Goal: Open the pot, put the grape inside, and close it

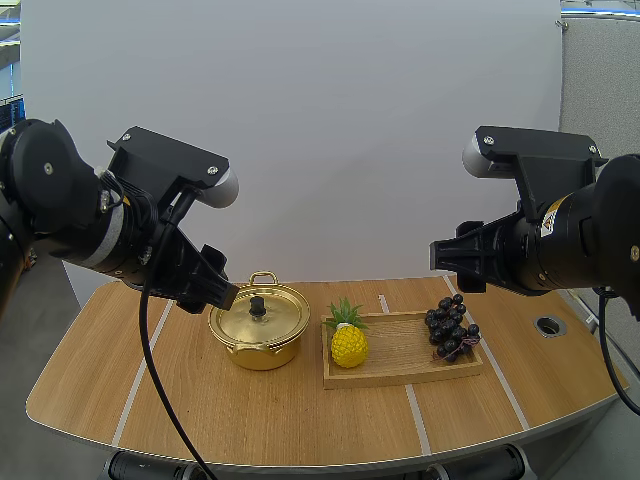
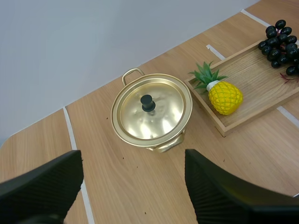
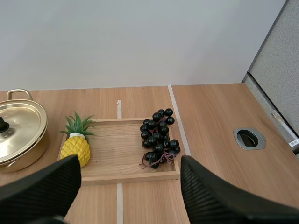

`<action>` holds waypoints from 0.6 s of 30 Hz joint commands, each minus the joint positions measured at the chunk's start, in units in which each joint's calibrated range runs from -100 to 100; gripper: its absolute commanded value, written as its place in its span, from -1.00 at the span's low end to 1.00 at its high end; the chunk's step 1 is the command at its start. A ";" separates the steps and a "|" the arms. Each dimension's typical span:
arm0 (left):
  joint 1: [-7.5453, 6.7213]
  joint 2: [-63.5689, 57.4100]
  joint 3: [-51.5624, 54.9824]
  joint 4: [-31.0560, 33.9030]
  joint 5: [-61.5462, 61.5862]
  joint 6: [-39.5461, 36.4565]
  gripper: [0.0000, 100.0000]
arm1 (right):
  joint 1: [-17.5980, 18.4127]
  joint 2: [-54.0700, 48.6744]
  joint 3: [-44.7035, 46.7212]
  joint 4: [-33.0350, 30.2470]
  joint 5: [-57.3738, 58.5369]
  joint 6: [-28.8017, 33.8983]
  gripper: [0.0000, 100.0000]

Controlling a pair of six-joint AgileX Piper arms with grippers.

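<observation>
A gold pot (image 1: pixel 259 325) stands left of centre on the table, its lid (image 2: pixel 152 109) on and topped by a black knob (image 2: pixel 148 102). A bunch of dark grapes (image 1: pixel 451 328) lies at the right end of a wooden tray (image 1: pixel 400 368). My left gripper (image 1: pixel 222 290) hovers high above the table just left of the pot, fingers (image 2: pixel 46 182) open and holding nothing. My right gripper (image 1: pixel 452 262) hangs open above and in front of the grapes (image 3: pixel 159 138), well clear of them.
A yellow toy pineapple (image 1: pixel 348 342) stands at the tray's left end, close to the pot. A round metal grommet (image 1: pixel 550 325) is set in the table at the far right. Bare wood lies in front of the pot and tray.
</observation>
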 commanded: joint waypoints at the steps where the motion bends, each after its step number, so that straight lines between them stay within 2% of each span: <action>1: 0.07 0.20 -0.20 0.57 0.02 -0.33 1.00 | 0.11 -0.01 -0.31 -0.27 0.00 0.82 1.00; 10: 0.07 1.57 -0.20 0.51 -5.80 -0.33 1.00 | 0.11 -0.01 -0.31 -0.27 0.00 0.82 1.00; 18: 0.07 15.64 -0.20 0.40 -3.56 2.04 1.00 | 0.11 -0.01 -0.31 -0.27 0.00 0.82 1.00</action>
